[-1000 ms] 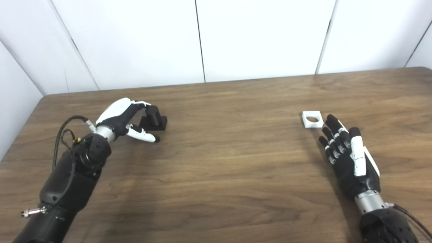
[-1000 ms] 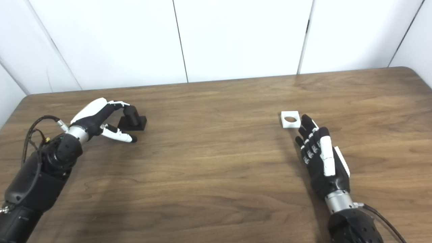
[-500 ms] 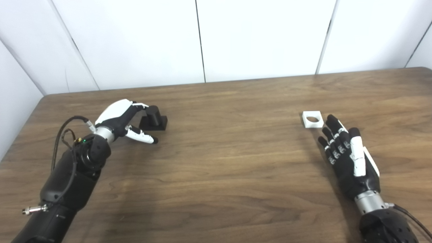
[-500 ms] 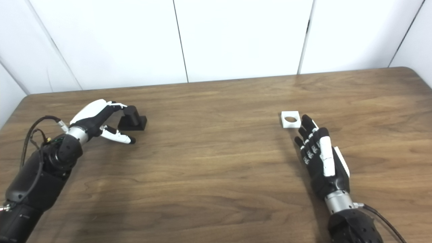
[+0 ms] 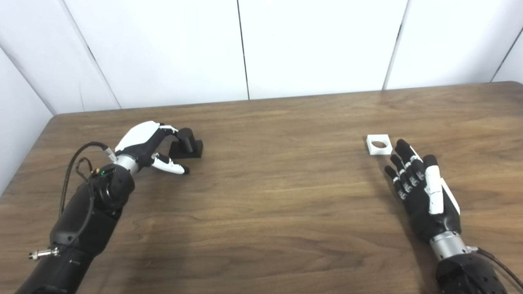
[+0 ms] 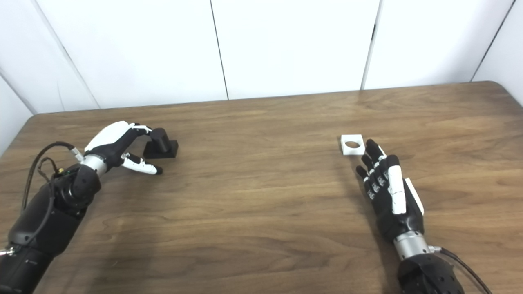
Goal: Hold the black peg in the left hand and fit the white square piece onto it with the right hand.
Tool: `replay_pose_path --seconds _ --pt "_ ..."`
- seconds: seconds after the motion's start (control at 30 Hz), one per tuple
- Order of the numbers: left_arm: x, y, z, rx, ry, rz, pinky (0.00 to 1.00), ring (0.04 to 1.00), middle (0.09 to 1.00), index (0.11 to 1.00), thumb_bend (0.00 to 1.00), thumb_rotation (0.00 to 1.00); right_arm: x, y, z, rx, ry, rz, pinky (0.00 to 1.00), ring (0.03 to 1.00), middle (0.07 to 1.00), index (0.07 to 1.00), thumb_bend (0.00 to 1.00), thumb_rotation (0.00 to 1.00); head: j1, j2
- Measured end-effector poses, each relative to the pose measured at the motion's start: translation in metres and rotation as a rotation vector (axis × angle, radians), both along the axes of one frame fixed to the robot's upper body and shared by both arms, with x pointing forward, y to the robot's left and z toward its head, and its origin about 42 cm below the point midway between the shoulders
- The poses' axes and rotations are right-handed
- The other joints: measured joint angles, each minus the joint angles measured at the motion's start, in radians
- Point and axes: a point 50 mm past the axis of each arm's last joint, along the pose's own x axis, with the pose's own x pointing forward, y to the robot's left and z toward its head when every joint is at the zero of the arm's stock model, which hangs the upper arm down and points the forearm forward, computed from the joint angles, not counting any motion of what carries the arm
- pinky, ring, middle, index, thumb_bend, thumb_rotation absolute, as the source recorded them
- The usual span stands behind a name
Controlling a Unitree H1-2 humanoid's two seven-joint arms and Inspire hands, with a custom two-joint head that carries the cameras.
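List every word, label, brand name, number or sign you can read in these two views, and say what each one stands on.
None: no readable text shows in either view.
Black peg: plain.
White square piece: plain, only a round hole.
Left hand and right hand: no legible markings.
Table and the wall panels: bare.

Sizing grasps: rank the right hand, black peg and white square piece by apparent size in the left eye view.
1. Right hand, largest, though nearest the camera.
2. Black peg, base included.
3. White square piece, slightly smaller; close to the peg, so unsure.

Wooden table, white panelled wall
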Motion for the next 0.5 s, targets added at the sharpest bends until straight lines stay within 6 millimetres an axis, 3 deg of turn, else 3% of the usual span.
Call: replay_pose_path --seconds 0.5 --pt "0.0006 -0.0003 -0.0022 0.024 -0.021 0.004 1.00 0.988 0.897 0.643 0.83 0.22 -0.0010 0.0003 0.0004 0.001 0.003 0.003 0.99 0.999 0.988 0.955 0.66 0.90 -0.006 0.002"
